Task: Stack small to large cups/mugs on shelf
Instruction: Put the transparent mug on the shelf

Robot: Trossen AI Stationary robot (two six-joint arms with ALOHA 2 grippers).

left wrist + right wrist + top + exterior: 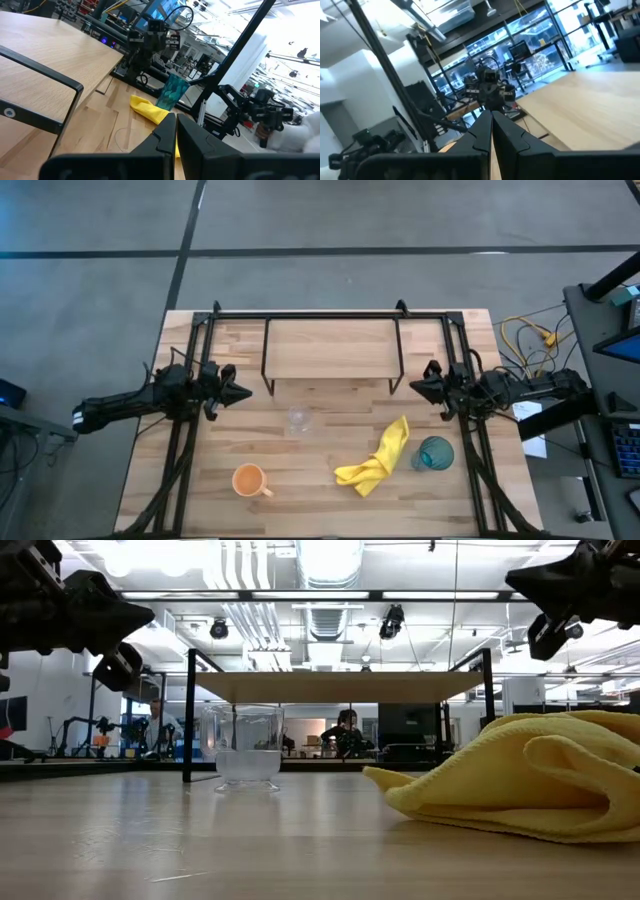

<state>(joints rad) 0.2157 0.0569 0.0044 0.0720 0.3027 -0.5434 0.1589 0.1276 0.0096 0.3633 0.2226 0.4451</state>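
A small clear glass cup stands on the table in front of the shelf, a light-wood board on a black rod frame at the far middle; the cup also shows in the low view. An orange handled mug stands upright near the front left. A teal translucent tumbler stands at the right; it also shows in the left wrist view. My left gripper is shut and empty, raised at the table's left. My right gripper is shut and empty, raised at the right.
A crumpled yellow cloth lies on the table between the mug and the tumbler, close to the tumbler. Black frame rails run along both table sides. Cables and equipment lie beyond the right edge.
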